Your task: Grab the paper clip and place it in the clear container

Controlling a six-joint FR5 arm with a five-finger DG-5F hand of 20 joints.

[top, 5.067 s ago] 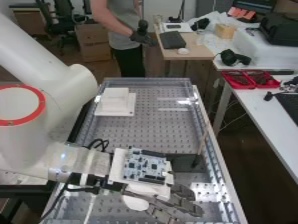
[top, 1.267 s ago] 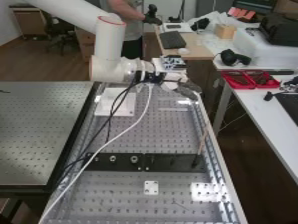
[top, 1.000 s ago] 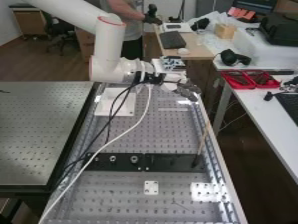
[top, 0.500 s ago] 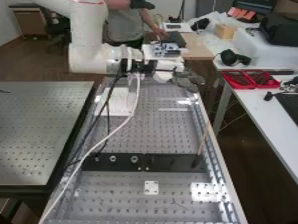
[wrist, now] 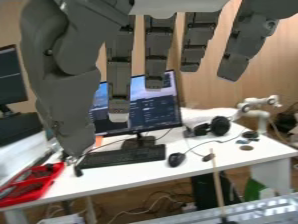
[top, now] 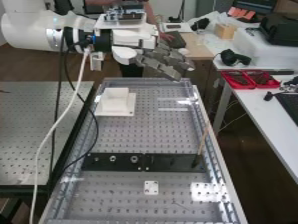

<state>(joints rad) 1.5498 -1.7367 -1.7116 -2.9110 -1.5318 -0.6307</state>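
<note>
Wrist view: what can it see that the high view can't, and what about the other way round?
The wrist view has a small white robot arm on the desk and something green under it. The high view has the white block, the black strip and a little white plate. Both show the robot's hand, the red tray and the thin stick.

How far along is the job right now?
Nothing I can confirm as done: whether the clip is already in the container, I can't tell. The hand is empty, its fingers straight, raised near the bench's far end. If the clip isn't in, grasping and placing both remain.
</note>
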